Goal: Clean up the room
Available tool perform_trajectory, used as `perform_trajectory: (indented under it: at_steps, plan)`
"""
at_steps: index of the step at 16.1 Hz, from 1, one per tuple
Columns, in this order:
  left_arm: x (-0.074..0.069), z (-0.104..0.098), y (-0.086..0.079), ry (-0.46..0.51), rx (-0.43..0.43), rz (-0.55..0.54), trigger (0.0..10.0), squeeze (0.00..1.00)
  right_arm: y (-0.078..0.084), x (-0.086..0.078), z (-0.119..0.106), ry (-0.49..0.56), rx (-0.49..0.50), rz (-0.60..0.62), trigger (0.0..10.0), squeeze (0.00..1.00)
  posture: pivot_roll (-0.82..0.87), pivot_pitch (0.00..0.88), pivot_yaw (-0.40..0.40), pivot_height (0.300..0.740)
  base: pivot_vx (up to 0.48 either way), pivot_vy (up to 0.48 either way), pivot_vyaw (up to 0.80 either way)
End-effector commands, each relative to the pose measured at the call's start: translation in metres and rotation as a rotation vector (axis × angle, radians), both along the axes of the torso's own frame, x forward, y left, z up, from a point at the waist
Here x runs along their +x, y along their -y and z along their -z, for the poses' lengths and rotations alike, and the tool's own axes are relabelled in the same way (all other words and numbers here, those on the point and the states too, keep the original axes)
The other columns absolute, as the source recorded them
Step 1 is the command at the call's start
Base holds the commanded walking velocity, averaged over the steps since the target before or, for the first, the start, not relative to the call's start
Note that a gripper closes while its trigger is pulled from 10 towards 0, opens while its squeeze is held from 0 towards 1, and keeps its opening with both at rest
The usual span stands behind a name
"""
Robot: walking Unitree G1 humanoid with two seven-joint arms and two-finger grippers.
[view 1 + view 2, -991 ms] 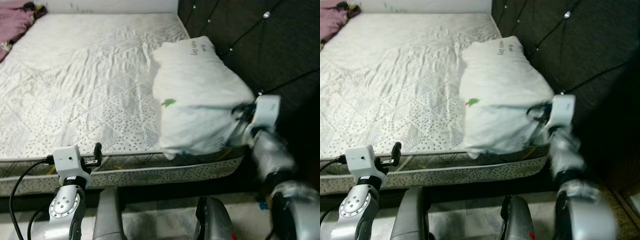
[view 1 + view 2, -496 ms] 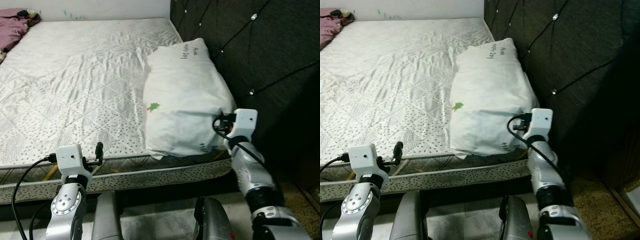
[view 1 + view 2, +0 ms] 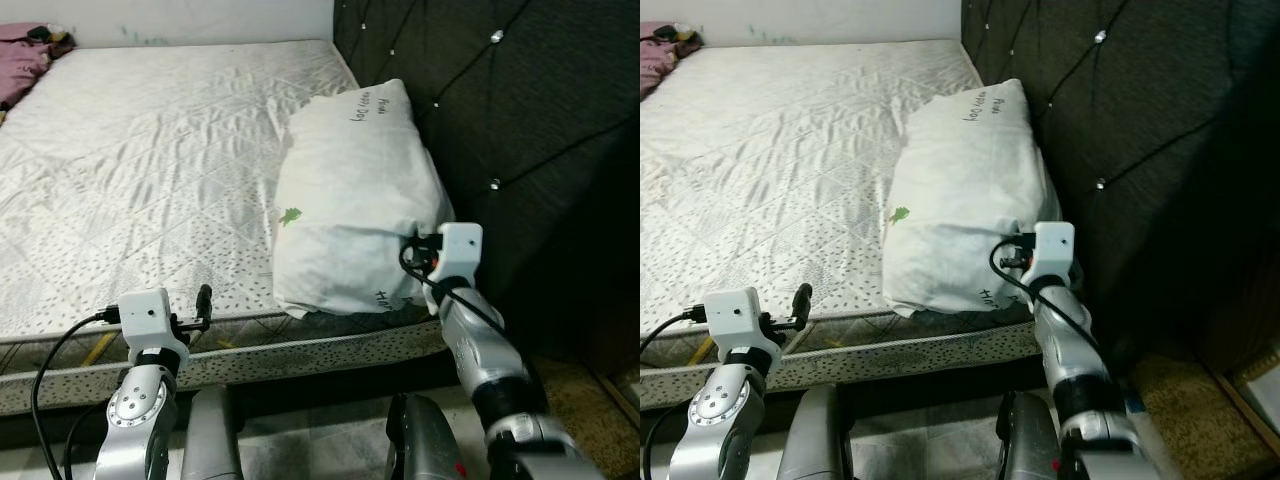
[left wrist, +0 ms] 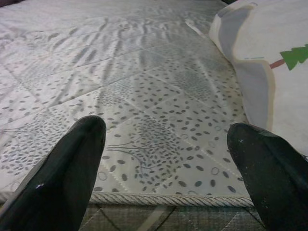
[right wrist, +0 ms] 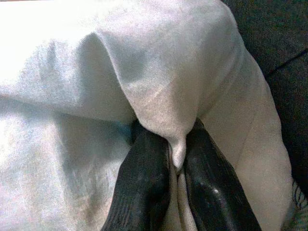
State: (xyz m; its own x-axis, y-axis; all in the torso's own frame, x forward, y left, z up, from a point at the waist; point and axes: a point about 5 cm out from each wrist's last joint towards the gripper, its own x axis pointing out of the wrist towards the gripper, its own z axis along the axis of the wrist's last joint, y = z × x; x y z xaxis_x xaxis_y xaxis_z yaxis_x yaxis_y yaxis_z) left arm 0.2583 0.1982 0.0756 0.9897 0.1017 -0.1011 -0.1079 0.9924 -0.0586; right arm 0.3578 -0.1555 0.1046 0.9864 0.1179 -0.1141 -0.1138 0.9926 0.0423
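Observation:
A white pillow (image 3: 355,200) with dark writing and a small green mark lies on the mattress (image 3: 150,170) against the dark tufted headboard (image 3: 500,120). My right gripper (image 5: 171,168) is shut on a fold of the pillow's near corner, the cloth pinched between both black fingers (image 5: 144,192). In the head views the right wrist (image 3: 455,250) presses against that corner by the bed's front edge. My left gripper (image 4: 168,159) is open, low at the mattress's front edge, left of the pillow (image 4: 274,62). Its finger (image 3: 204,300) points toward the bed.
A pink heap of cloth (image 3: 30,70) lies at the far left corner of the mattress. The bed's front edge (image 3: 300,345) runs across just before my arms. The floor (image 3: 590,390) beside the headboard is brownish.
The pillow has gone from lying flatter to lying more bunched on the mattress by the headboard, with my right gripper still pinching it. The camera shifted rightward. The left arm stays put.

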Motion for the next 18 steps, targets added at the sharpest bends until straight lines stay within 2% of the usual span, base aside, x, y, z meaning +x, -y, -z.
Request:
perform_trajectory:
  at_steps: [1, 3, 6, 9, 10, 11, 13, 16, 18]
  plan:
    - [0.002, -0.001, 0.000, 0.005, 0.009, -0.002, 10.0, 0.00, -0.010, 0.008, -0.006, -0.009, -0.018, -0.056, 0.0, 0.00, 0.08, 0.000, -0.007, 0.527, 0.000, 0.000, 0.00]
    - [0.003, 0.000, 0.000, 0.006, 0.006, -0.007, 10.0, 0.00, 0.007, 0.029, -0.041, 0.058, -0.038, -0.015, 0.0, 0.00, 0.09, 0.000, -0.007, 0.527, 0.000, 0.000, 0.00]
    - [0.004, -0.002, -0.002, 0.016, 0.017, -0.015, 10.0, 0.00, 0.041, 0.043, -0.074, 0.095, -0.064, 0.109, 0.0, 0.00, 0.10, 0.000, -0.011, 0.527, 0.000, 0.000, 0.00]
    - [0.001, -0.001, -0.006, 0.014, 0.022, -0.032, 10.0, 0.00, 0.075, 0.042, -0.082, 0.088, -0.096, 0.228, 0.0, 0.00, 0.11, 0.000, -0.018, 0.527, 0.000, 0.000, 0.00]
    - [0.000, -0.001, -0.006, 0.013, 0.023, -0.035, 10.0, 0.00, 0.093, 0.038, -0.082, 0.080, -0.116, 0.294, 0.0, 0.00, 0.11, 0.000, -0.018, 0.527, 0.000, 0.000, 0.00]
    - [-0.001, -0.001, -0.006, 0.012, 0.023, -0.036, 10.0, 0.00, 0.101, 0.036, -0.082, 0.076, -0.126, 0.324, 0.0, 0.00, 0.11, 0.000, -0.017, 0.527, 0.000, 0.000, 0.00]
    - [0.000, 0.000, -0.005, 0.009, 0.026, -0.033, 10.0, 0.00, 0.129, 0.026, -0.080, 0.055, -0.162, 0.422, 0.0, 0.00, 0.10, 0.000, -0.013, 0.527, 0.000, 0.000, 0.00]
    - [0.001, 0.000, -0.004, 0.006, 0.028, -0.026, 10.0, 0.00, 0.137, 0.022, -0.077, 0.053, -0.187, 0.434, 0.0, 0.00, 0.09, 0.000, -0.005, 0.527, 0.000, 0.000, 0.00]
    - [0.000, 0.000, -0.004, 0.005, 0.030, -0.021, 10.0, 0.00, 0.128, 0.021, -0.069, 0.061, -0.213, 0.384, 0.0, 0.00, 0.09, 0.000, -0.004, 0.527, 0.000, 0.000, 0.00]
